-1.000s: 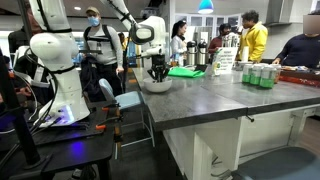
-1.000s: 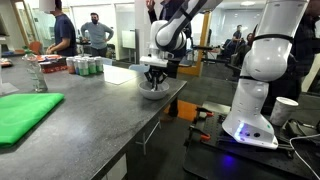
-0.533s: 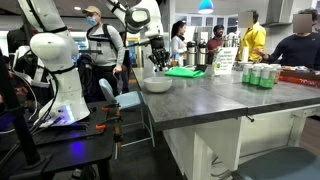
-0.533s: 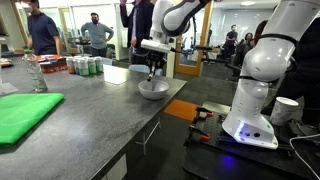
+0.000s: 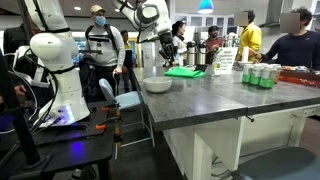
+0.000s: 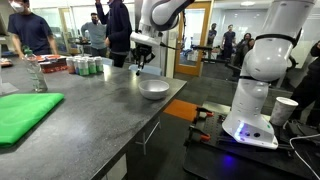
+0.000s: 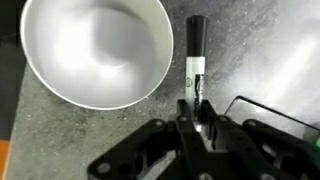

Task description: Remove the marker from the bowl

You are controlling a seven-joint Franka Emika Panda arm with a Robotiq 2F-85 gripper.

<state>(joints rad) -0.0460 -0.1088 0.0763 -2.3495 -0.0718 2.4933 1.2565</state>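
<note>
The white bowl [image 5: 157,85] sits near the corner of the grey counter, also in the other exterior view [image 6: 153,89]. In the wrist view it [image 7: 95,50] looks empty. My gripper [image 7: 195,112] is shut on a marker [image 7: 196,50] with a black cap and white body, which hangs from the jaws beside the bowl, over bare counter. In both exterior views the gripper [image 5: 167,50] [image 6: 139,57] is raised well above the counter and off to the side of the bowl.
A green cloth [image 5: 185,72] lies behind the bowl. Several cans [image 5: 260,75] [image 6: 85,66] stand further along the counter. People stand behind it. My own white arm [image 6: 262,70] stands beside the counter.
The gripper has lifted out of the bowl with the marker in it, risen well above the counter and moved sideways away from the bowl. The bowl stayed in place.
</note>
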